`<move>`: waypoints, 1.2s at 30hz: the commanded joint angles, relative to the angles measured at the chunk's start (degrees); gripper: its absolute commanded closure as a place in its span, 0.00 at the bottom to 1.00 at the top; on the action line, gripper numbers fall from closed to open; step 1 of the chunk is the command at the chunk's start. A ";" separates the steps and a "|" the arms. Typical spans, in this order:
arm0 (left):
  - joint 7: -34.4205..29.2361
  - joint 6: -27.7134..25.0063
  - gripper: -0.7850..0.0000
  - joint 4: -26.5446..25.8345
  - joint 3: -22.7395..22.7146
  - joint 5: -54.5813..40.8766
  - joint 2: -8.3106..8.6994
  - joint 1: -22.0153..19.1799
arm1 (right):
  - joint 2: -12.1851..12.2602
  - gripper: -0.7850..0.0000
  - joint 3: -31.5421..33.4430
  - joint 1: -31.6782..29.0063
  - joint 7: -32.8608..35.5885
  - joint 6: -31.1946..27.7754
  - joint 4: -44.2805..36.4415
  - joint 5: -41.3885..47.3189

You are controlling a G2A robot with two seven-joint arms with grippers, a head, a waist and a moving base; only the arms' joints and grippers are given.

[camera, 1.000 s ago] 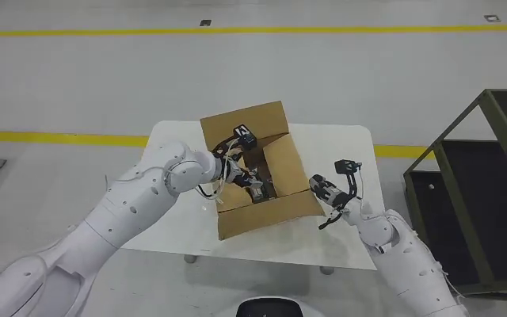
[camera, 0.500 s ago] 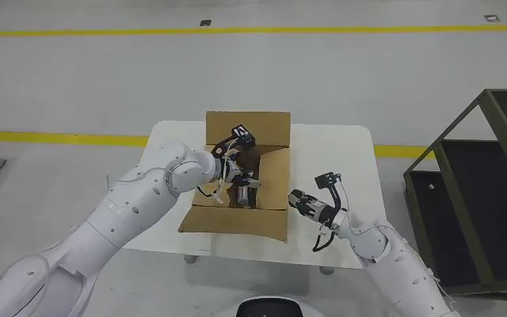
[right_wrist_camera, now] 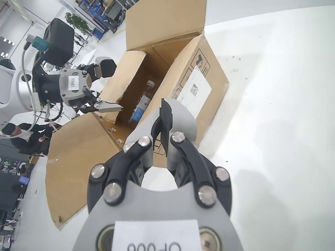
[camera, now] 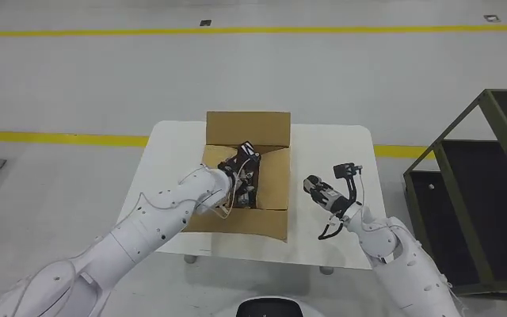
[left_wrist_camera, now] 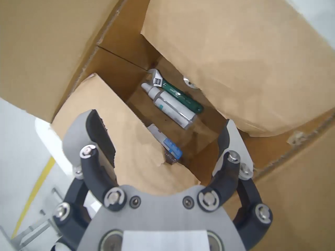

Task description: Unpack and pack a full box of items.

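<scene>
Showing an open brown cardboard box [camera: 247, 127] near the middle of a white table [camera: 333, 150]. At the box's opening, left gripper [camera: 242, 181], fingers spread wide astride the torn edge of an inner flap, gripping nothing. On the box floor below: green-handled adjustable wrench [left_wrist_camera: 180, 96] touching a white plastic tube [left_wrist_camera: 167, 105]; clear bottle with blue label [left_wrist_camera: 167, 144] nearby, partly under the flap. Just beside the box's outer wall, right gripper [camera: 311, 189], fingers pressed together, empty.
</scene>
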 commanded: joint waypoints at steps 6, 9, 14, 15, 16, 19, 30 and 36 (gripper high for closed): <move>-1.87 5.55 0.00 3.77 2.22 8.15 -3.24 1.72 | -0.31 1.00 -0.34 0.30 -0.54 -0.17 0.56 0.31; -3.47 5.89 0.00 5.43 2.45 9.80 -4.64 1.50 | -0.41 1.00 -0.16 0.41 -0.95 -0.19 0.84 0.55; -4.27 5.51 0.00 10.22 2.74 12.46 -6.91 1.10 | -0.51 1.00 0.25 0.29 -1.42 -0.39 1.15 0.98; -4.30 5.44 0.00 11.22 2.75 12.73 -7.36 1.16 | -0.51 1.00 0.34 0.25 -1.39 -0.48 1.18 0.97; -4.27 5.49 0.00 11.95 2.69 13.06 -7.81 1.08 | -0.52 1.00 0.45 0.18 -1.41 -0.56 1.23 1.08; -3.35 6.02 0.00 14.12 2.54 14.61 -8.96 1.09 | -0.56 1.00 0.81 -0.20 -1.64 -0.66 1.39 1.62; -0.16 6.64 0.42 19.52 1.18 20.55 -11.47 1.75 | -0.73 1.00 1.45 -0.68 -1.80 -1.01 1.40 2.17; 1.85 7.82 1.00 20.34 -0.65 23.18 -11.87 2.30 | -0.83 1.00 1.78 -0.77 -2.01 -1.25 1.36 2.32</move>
